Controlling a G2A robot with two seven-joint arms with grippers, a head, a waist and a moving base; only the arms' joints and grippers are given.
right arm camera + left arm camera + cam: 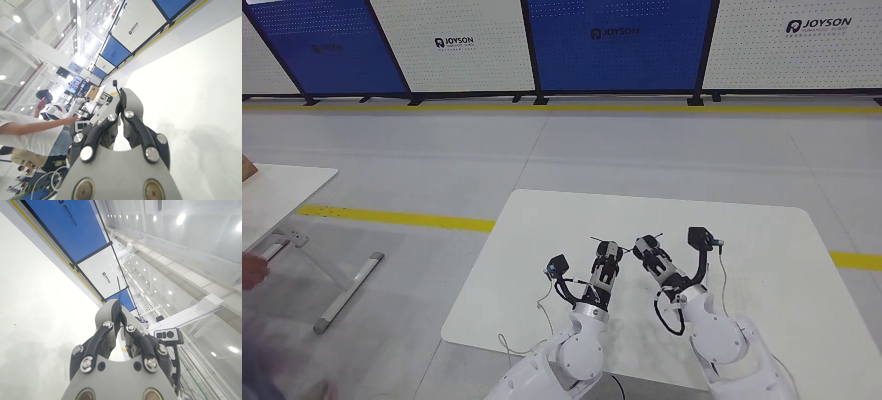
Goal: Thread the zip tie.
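Left tool (119, 311): closed narrow on the zip tie (119, 291). The tie's thin pointed end sticks out past the pads.
Right tool (121, 98): also pinched narrow on a black strip. The square head (114, 83) stands just clear of its tips.
Placing: in the top view both tools hang over the middle of the table (542, 230), with the left at 9 o'clock of the right. They are near each other but apart.
Done: both ends appear to be lifted off the table and gripped. I judge them to be the two ends of one tie, as the stretch between them can be seen.
Left to do: the pointed end is not yet in the head. It has to be lined up with the slot, pushed in and drawn through.
Risk: the slot is small and the strip bends, so the aim will need care.
Table: white with rounded corners.
Room: grey floor (442, 150), with a yellow line (392, 215) running off at 9 o'clock. Blue and white panels (617, 40) stand at 12 o'clock, and a second white table (282, 190) is far off at 9 o'clock.
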